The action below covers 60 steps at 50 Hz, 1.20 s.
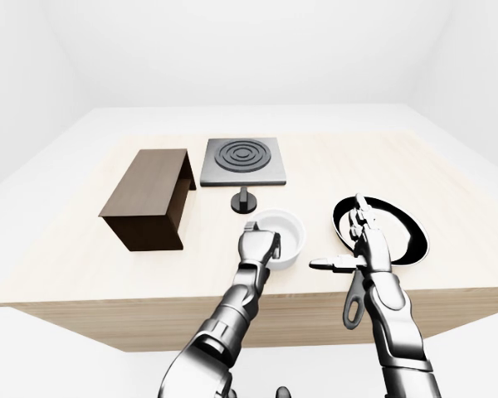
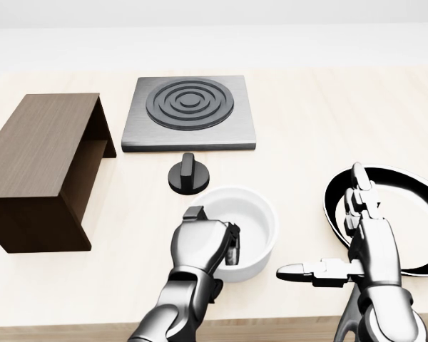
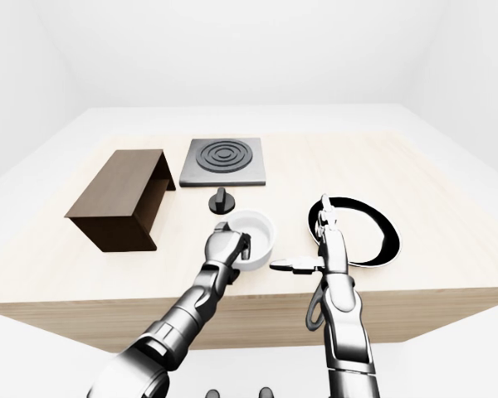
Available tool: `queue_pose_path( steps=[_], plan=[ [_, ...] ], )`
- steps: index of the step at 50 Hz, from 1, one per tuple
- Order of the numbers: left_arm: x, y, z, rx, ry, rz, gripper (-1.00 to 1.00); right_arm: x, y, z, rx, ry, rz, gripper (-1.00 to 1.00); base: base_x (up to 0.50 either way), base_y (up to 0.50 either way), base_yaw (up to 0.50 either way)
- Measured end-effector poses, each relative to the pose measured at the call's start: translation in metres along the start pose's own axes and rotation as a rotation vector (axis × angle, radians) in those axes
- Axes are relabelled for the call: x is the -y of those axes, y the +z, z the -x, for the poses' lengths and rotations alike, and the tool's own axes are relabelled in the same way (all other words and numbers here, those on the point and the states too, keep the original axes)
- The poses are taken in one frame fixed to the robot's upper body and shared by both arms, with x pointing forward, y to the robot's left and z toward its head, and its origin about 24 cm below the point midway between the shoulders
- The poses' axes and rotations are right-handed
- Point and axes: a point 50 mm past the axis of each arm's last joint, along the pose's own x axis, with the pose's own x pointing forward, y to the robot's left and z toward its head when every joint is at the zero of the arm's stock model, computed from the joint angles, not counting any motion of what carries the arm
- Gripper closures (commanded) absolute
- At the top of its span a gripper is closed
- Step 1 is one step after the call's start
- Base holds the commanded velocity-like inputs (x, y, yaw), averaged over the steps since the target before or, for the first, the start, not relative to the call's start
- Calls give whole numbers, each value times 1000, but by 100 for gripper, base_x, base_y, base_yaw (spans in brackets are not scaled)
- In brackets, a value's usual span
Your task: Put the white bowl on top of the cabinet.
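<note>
White bowl (image 2: 246,229) sits on the light wooden counter (image 2: 307,128), near the bottom centre of the head view, and the left robot hand (image 2: 203,242) has its fingers curled over the bowl's near-left rim, gripping it; the fingertips (image 2: 232,246) dip inside the wall while the back of the hand lies outside. The bowl appears to rest flat on the counter, though the hand hides part of its base.

Just above the bowl in the head view stands a small black knob (image 2: 187,174) on a round base, near the bowl's rim but apart from it. Above that lies a square grey hotplate (image 2: 190,112) with dark concentric rings.

The dark wooden cabinet (image 2: 39,167) lies at the left of the head view, well apart from the bowl, with its open side facing right and its flat top bare.

At the right, the right robot hand (image 2: 349,239) is open, its fingers pointing up the view and its thumb stretched out to the left, holding nothing. It hovers at the left edge of a black frying pan (image 2: 399,214) with a white inside; the eye views show the pan's handle (image 1: 353,303) reaching past the counter's near edge.
</note>
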Motion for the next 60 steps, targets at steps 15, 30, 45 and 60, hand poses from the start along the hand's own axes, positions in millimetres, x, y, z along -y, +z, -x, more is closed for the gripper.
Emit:
queue_pose_path(
  steps=[15, 30, 45, 60],
  plan=[
    [0, -2, 0, 1, -6, -16, 100, 0, 0, 0, -1, 1, 1, -100, 0, 0, 0],
    [0, -1, 1, 5, -4, -20, 100, -1, -1, 0, -4, 2, 2, -100, 0, 0, 0],
    [-2, -1, 3, 31, -54, -61, 100, -1, -1, 0, -5, 4, 2, -100, 0, 0, 0],
    [-14, -6, 3, 44, -107, -130, 100, -3, -1, 0, -6, 7, 5, -100, 0, 0, 0]
  ],
)
